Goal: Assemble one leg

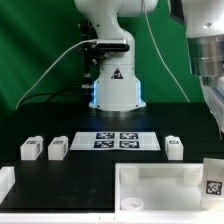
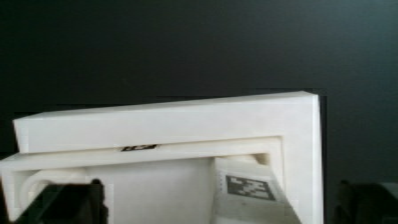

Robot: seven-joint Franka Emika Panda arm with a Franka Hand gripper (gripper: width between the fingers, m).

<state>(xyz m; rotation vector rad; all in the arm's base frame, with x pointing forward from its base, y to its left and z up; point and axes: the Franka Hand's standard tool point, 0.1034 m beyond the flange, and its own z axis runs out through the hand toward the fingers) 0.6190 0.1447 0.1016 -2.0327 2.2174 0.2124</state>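
Observation:
The arm comes down at the exterior view's right, and my gripper (image 1: 215, 140) hangs just above a leg (image 1: 213, 177), a small white block with a square tag. That leg stands against the right front corner of the wide white tray part (image 1: 160, 176). In the wrist view the tagged leg (image 2: 253, 188) lies against the tray part (image 2: 169, 125), between my dark fingertips (image 2: 71, 203). My gripper (image 2: 217, 205) has its jaws wide apart, and neither finger visibly presses on the leg. Three more legs lie on the table: two at the left (image 1: 31, 148) (image 1: 58, 148), one at the right (image 1: 174, 147).
The marker board (image 1: 120, 140) lies in front of the robot's base (image 1: 115, 85). A white block (image 1: 5, 185) sits at the exterior view's front left edge. A green wall stands behind the black table.

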